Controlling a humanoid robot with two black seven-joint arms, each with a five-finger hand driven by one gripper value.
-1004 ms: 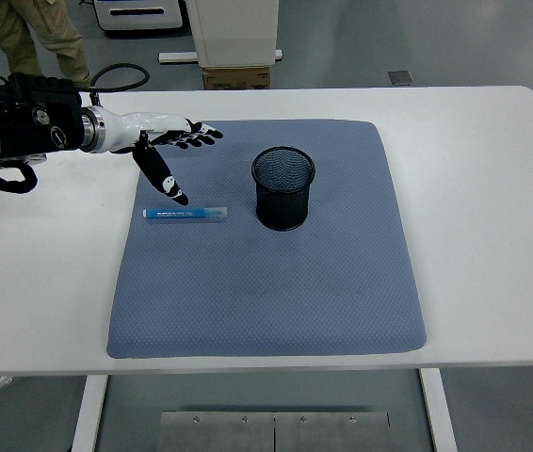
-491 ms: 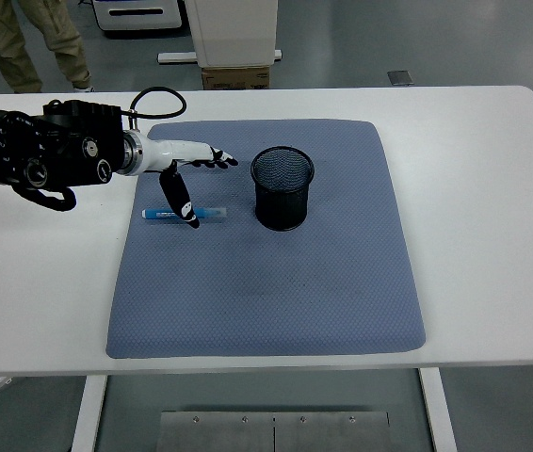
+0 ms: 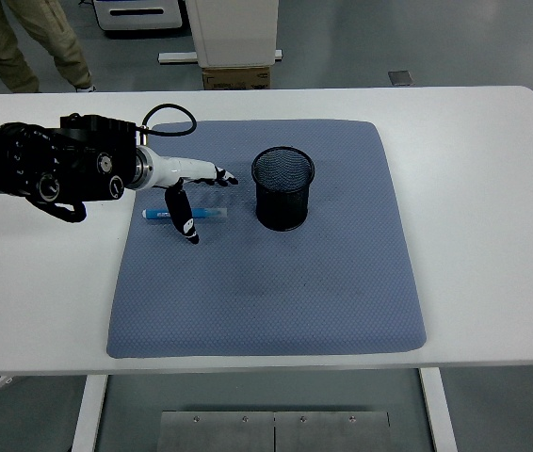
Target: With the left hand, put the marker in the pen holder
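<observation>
A blue marker point(image 3: 191, 214) lies flat on the grey-blue mat point(image 3: 266, 282), left of a black mesh pen holder point(image 3: 283, 187) that stands upright near the mat's middle. My left hand point(image 3: 194, 193) is over the marker, fingers spread: the thumb point(image 3: 185, 222) points down across the marker's near side and the other fingers point(image 3: 221, 175) reach past its far side. The hand holds nothing. The holder looks empty. The right arm is out of view.
The mat covers the middle of the white table point(image 3: 492, 188). A person's legs point(image 3: 22, 42) show at the top left beyond the table. A white cabinet and a cardboard box point(image 3: 235, 75) stand behind the far edge.
My left arm has reached further right and lower over the mat. The hand now straddles the marker, thumb past its near side. The marker and holder have not moved.
</observation>
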